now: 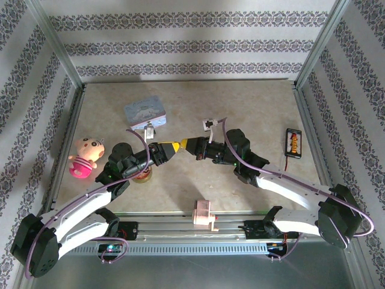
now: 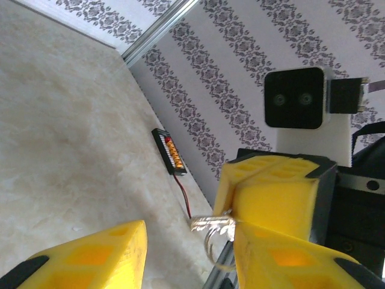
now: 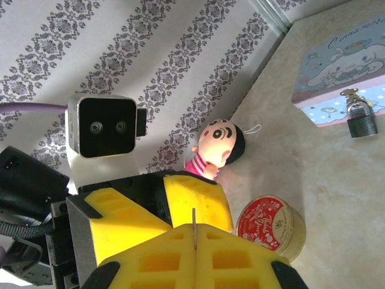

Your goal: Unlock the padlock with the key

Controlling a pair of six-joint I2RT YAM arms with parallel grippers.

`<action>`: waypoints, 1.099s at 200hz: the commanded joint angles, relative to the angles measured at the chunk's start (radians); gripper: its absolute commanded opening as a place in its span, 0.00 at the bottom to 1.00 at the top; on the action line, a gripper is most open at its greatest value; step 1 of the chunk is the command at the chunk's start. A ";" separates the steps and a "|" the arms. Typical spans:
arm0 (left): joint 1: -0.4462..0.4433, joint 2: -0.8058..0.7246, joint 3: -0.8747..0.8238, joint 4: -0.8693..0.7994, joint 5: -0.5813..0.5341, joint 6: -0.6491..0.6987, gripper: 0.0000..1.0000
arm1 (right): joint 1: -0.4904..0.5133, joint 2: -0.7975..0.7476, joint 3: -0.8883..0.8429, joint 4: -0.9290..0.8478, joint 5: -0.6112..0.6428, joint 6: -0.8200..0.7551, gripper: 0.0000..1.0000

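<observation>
Your right claw pinches the key; your left claw is half-open beside it; the padlock on the tin is not yet unlocked.

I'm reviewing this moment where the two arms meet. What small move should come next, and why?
Probably close the left fingers onto the key. The right fingers are shut on it. Its free end juts into the gap between the left fingers, which stand apart. The padlock hangs on the tin, untouched.

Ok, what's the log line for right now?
right jaws: shut on key | left jaws: open, by key | padlock: hanging on tin
</observation>
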 commanded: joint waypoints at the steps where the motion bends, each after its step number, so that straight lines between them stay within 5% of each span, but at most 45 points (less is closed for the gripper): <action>1: -0.008 0.001 0.023 0.103 0.018 -0.031 0.43 | 0.013 0.003 0.001 0.058 -0.023 0.008 0.00; 149: -0.008 0.025 0.033 0.171 0.006 -0.030 0.00 | 0.024 0.017 0.014 0.071 -0.037 0.024 0.00; 172: -0.007 0.009 0.053 0.119 0.030 0.047 0.00 | 0.022 0.007 0.010 0.055 -0.027 0.005 0.15; 220: -0.006 -0.060 0.214 -0.272 0.180 0.340 0.00 | 0.030 -0.097 -0.064 0.071 -0.041 -0.124 0.40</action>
